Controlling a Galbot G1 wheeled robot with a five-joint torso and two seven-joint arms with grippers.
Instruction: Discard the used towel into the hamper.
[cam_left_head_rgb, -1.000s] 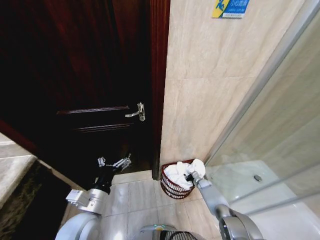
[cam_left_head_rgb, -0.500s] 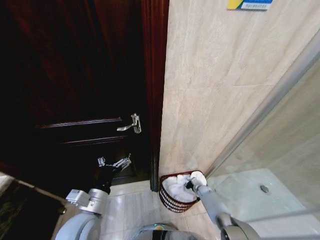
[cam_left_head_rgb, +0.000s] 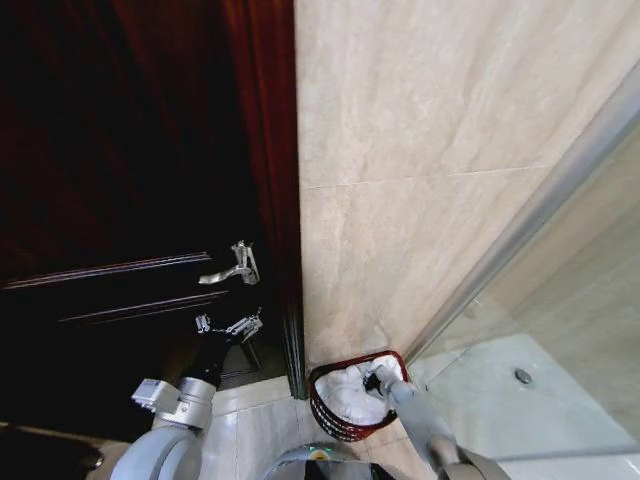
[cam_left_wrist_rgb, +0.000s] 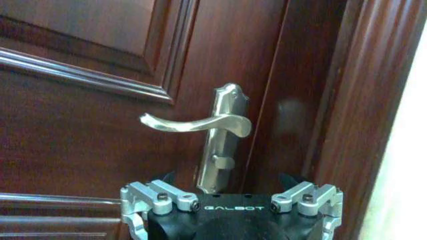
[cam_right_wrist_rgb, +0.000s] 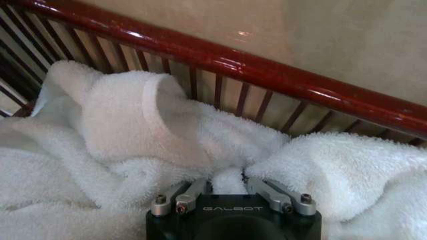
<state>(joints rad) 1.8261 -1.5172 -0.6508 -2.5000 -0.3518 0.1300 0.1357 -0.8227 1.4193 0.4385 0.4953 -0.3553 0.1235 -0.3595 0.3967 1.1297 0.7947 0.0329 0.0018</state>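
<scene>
One white towel (cam_right_wrist_rgb: 167, 145) lies in the hamper (cam_left_head_rgb: 322, 400) by the wall, pinched between the right tool's (cam_right_wrist_rgb: 227, 186) fingers; the left tool (cam_left_head_rgb: 228, 325) hovers spread near the door handle (cam_left_wrist_rgb: 200, 122).

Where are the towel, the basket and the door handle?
towel (cam_right_wrist_rgb: 167, 145): right wrist view, on its folded middle.
hamper (cam_right_wrist_rgb: 280, 75): right wrist view, on the red rim.
door handle (cam_left_wrist_rgb: 193, 124): left wrist view, on the lever.
</scene>
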